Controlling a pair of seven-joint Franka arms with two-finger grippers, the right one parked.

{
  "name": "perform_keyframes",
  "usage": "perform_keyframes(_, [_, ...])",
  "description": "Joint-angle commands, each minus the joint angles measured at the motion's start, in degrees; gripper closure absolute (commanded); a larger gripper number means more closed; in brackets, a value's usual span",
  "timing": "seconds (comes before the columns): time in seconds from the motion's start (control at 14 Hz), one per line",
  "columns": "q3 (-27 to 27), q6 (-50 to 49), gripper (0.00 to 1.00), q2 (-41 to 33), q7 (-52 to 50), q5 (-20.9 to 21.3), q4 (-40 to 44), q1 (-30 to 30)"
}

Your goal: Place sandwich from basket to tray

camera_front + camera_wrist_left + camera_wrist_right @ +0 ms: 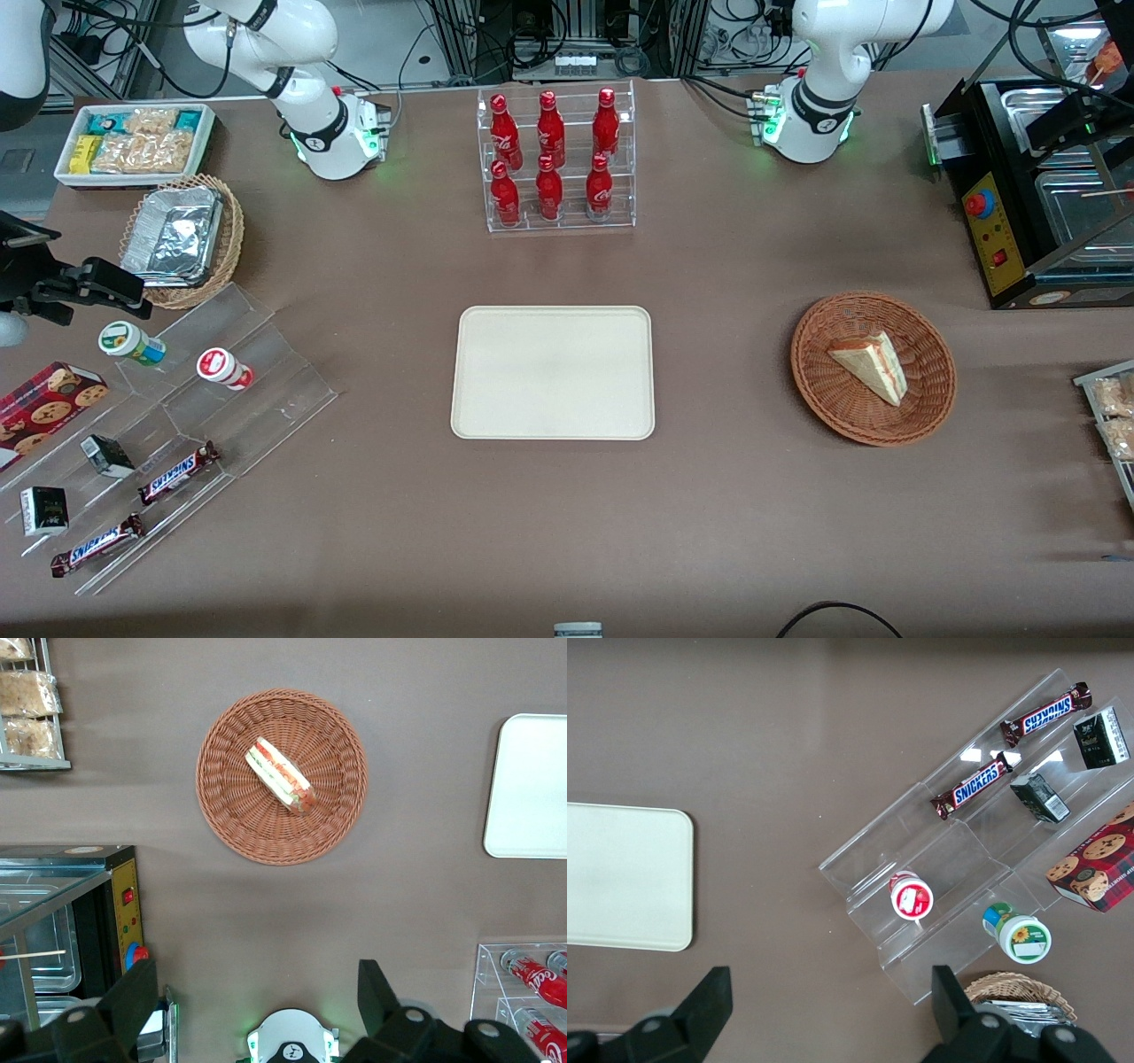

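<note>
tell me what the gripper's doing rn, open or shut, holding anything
Gripper: open, holding nothing, high above the table, with the sandwich in the basket untouched.

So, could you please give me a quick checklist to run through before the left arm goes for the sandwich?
1. Sandwich lies in the basket, nothing on top of it: ok.
2. Tray bare, room to set it down: ok.
3. Gripper open, fingers spread wide: ok.
4. Gripper high above the table, apart from the basket, not yet over the sandwich: ok.
5. Table between basket and tray free of things: ok.
6. Sandwich wrapped or loose: cannot tell.
</note>
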Motion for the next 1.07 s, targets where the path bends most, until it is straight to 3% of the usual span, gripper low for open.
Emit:
perform_keyframes(0.0, [-0.11,-2.1,0.0,0.75,-1.13,-0.07,2.03,0.14])
perform_keyframes(0.5, [0.06,-2.11,0.0,7.77,-4.46,0.37,0.36,0.84])
perform_keyframes(0.79, [0.15,0.26,0.0,13.22,-12.01,-0.6,-0.26,2.51])
perform_keyframes(1.0, [0.15,9.89,0.0,14.64,-24.29,-0.68,-6.12,1.9])
